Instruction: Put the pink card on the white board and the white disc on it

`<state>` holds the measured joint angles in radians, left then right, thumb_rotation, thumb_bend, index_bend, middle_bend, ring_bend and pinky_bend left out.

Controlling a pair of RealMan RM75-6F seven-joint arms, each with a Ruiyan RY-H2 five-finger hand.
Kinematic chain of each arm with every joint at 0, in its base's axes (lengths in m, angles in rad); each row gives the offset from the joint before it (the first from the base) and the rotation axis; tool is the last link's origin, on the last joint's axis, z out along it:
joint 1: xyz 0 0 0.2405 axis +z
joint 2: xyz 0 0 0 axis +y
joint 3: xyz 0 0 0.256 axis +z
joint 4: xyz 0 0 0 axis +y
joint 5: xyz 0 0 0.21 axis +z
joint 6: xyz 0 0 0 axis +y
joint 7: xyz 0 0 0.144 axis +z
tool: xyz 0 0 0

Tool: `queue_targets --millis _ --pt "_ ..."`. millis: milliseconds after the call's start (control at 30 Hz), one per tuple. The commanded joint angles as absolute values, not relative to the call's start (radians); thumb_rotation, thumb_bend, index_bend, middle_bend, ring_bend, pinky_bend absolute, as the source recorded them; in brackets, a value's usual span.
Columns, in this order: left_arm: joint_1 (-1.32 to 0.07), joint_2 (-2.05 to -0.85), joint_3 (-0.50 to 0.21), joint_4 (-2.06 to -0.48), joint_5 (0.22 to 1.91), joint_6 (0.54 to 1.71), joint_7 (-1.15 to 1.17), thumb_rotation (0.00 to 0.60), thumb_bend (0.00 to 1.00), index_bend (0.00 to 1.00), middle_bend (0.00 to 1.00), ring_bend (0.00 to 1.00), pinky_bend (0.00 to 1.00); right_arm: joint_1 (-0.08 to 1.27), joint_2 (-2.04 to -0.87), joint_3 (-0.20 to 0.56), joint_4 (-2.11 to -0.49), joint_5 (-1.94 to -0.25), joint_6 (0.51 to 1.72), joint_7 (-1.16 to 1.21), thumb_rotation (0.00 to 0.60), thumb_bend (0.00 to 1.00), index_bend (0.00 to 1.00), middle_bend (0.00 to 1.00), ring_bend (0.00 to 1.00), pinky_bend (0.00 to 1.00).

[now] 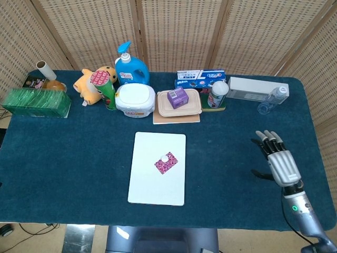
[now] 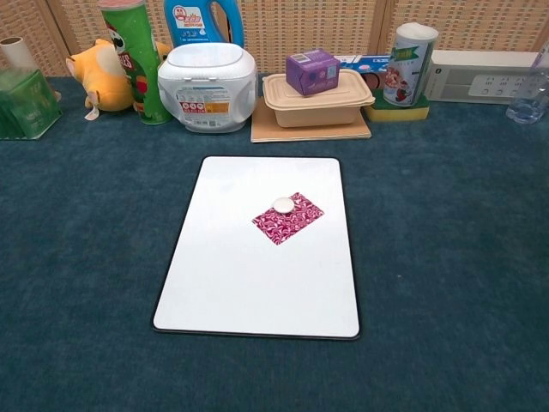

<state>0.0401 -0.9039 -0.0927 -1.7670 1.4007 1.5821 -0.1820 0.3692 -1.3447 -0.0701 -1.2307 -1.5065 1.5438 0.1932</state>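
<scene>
The white board (image 1: 155, 182) (image 2: 249, 275) lies flat in the middle of the blue table. The pink patterned card (image 1: 165, 164) (image 2: 290, 221) lies on the board's upper right part. A small white disc (image 1: 165, 158) (image 2: 283, 204) sits on the card's far left edge. My right hand (image 1: 277, 161) is over the table's right side, far from the board, fingers spread and holding nothing; only the head view shows it. My left hand is out of both views.
Along the far edge stand a green box (image 1: 36, 103), plush toy (image 1: 89, 81), green can (image 1: 105, 87), blue detergent bottle (image 1: 130, 66), white tub (image 1: 135, 99), lunch box with a purple box (image 1: 178, 97), a canister (image 1: 217, 94), white device (image 1: 256, 87) and clear bottle (image 1: 274, 99).
</scene>
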Motion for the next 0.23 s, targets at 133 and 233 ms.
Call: queue_targets --millis 133,233 --pt "0.047 -0.911 -0.086 -1.765 1.415 1.597 -0.172 0.6 0.1 0.0 0.0 0.0 0.0 0.312 -1.313 -0.071 -1.246 -1.509 1.572 0.223 0.535 0.0 0.15 0.08 0.0 0.0" --pt "0.05 -0.912 -0.085 -1.763 1.418 1.601 -0.175 0.6 0.1 0.0 0.0 0.0 0.0 0.3 -1.309 -0.068 -1.255 -1.52 1.575 0.222 0.533 0.0 0.15 0.08 0.0 0.0"
